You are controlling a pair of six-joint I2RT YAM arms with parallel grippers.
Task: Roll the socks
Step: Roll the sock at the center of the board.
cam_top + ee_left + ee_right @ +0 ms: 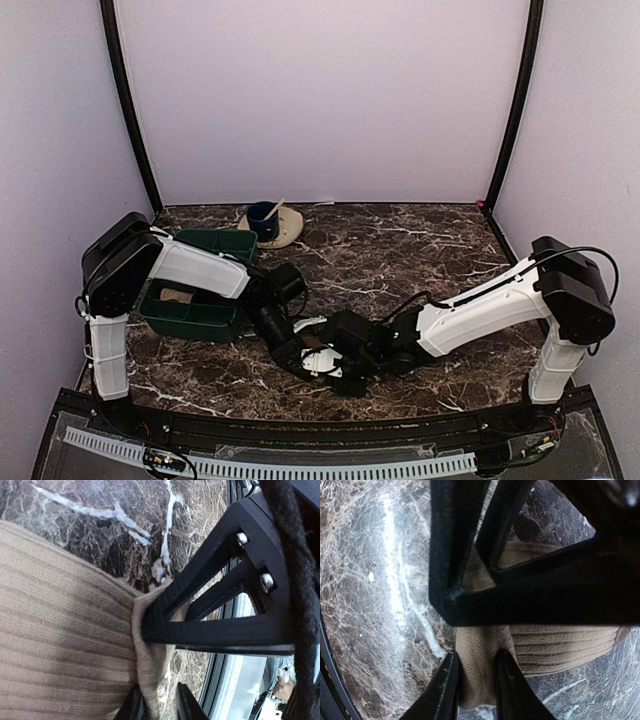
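From above, the meeting jaws hide the sock [560, 647] on the near worktop [400, 250]. The wrist views reveal it: the right jaws are closing on its ribbed fold, and the left jaws stand released around an edge.

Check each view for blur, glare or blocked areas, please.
Top external: evenly lit, sharp, no glare. Left wrist: sock ribbing crisp; a close black frame blocks the right side; bottom right is washed out. Right wrist: another black frame, slightly soft, covers the upper half; the sock below is sharp.
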